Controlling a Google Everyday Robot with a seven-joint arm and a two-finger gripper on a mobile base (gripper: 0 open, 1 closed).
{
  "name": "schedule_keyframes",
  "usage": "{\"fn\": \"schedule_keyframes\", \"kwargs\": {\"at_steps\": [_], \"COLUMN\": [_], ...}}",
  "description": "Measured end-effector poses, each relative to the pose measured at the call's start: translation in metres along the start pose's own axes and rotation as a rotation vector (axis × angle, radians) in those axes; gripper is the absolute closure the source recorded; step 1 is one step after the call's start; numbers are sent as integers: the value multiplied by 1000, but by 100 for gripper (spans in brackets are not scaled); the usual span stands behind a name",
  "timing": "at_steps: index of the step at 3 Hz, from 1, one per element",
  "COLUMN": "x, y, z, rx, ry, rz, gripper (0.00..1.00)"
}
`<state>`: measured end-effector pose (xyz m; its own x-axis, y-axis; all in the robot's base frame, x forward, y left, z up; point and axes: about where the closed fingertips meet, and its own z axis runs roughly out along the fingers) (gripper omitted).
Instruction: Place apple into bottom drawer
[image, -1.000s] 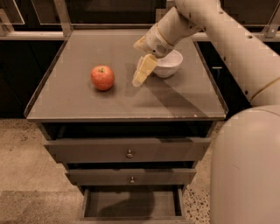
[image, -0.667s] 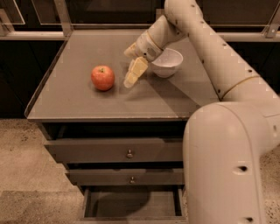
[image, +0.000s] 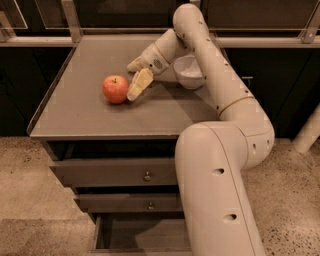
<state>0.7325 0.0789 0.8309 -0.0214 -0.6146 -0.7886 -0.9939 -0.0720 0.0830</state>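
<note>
Grey-brown flat worktop (image: 100, 117), thin raised rim, atop a cabinet. Small round white bowl (image: 186, 75), rear right of worktop, partly hidden. Wide grey-brown upper drawer (image: 100, 172) and middle drawer (image: 115, 202), each with a round metal knob. Speckled beige floor (image: 30, 200). Pincer (image: 136, 75) low over worktop, just left of bowl, jaws apart.

The gripper (image: 134, 80) hangs low over the grey table top (image: 75, 107), with its two fingers spread apart. The apple (image: 115, 89) sits just beside it, on the side away from the arm (it may touch the lower finger, I cannot tell). The white bowl (image: 186, 72) is near its other side. Far below it, the bottom drawer (image: 145, 236) stands open.
</note>
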Motion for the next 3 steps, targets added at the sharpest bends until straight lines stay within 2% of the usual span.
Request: {"fn": "schedule_keyframes", "kwargs": {"at_steps": [2, 3], "x": [1, -9], "y": [0, 12], "z": [-4, -28], "rx": [18, 103], "ry": [-4, 12], "rz": [9, -15], "gripper": [0, 0]}}
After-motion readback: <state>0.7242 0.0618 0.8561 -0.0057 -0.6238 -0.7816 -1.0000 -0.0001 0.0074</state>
